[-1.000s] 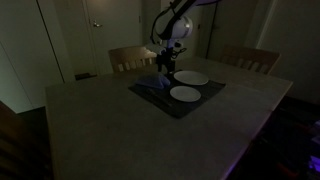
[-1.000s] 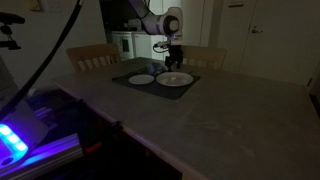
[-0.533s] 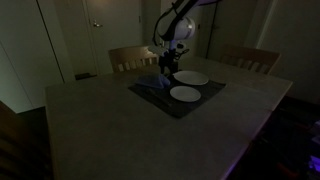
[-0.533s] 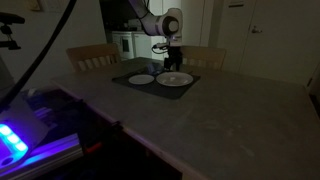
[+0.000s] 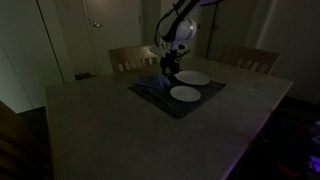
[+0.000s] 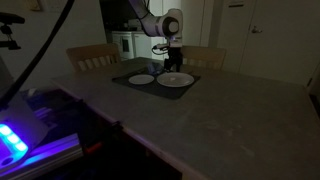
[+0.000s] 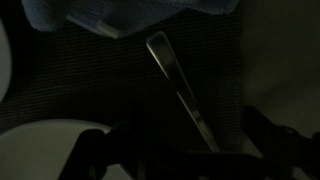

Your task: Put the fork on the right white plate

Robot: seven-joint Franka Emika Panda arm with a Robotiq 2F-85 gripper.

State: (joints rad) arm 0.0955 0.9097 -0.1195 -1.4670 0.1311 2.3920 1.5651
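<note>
The arm is bent steeply downward, with its gripper (image 5: 167, 72) held low over the dark fabric placemat (image 5: 148, 97) beside two round white plates (image 5: 192, 77). In the wrist view, the fingers (image 7: 90, 152) are seen spread wide. The slim metal fork (image 7: 180, 90) is laid flat on the mat between them, ungripped.

The fork (image 7: 176, 85) — lower end lost in darkness.

Dim room: wooden chairs (image 5: 133, 58) (two) behind a table (image 5: 120, 125).

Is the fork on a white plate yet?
No, in the wrist view the fork lies on the dark placemat, off the white plate.
</note>
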